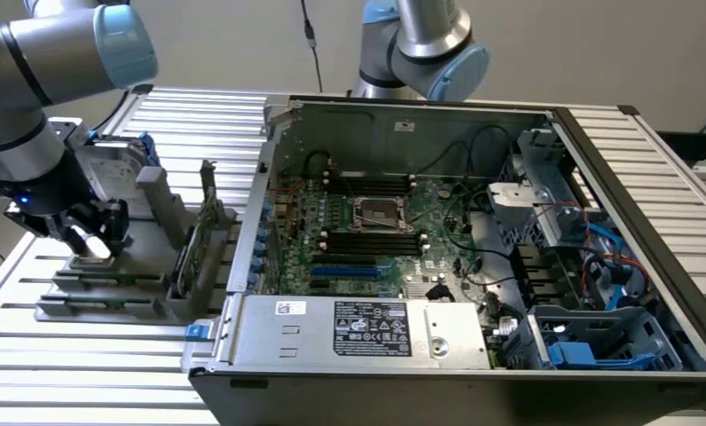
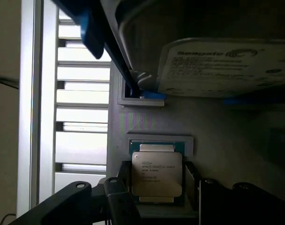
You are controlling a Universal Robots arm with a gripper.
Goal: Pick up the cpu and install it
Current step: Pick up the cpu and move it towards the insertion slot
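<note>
The gripper is closed on the cpu's sides at the grey stand on the exterior view's left. The computer's socket, to the right, looks empty, so installing remains.

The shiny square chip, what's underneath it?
The cpu lies in a recess of a grey holder; its raised lip shows beside the chip. What lies directly beneath is covered by the chip itself.
</note>
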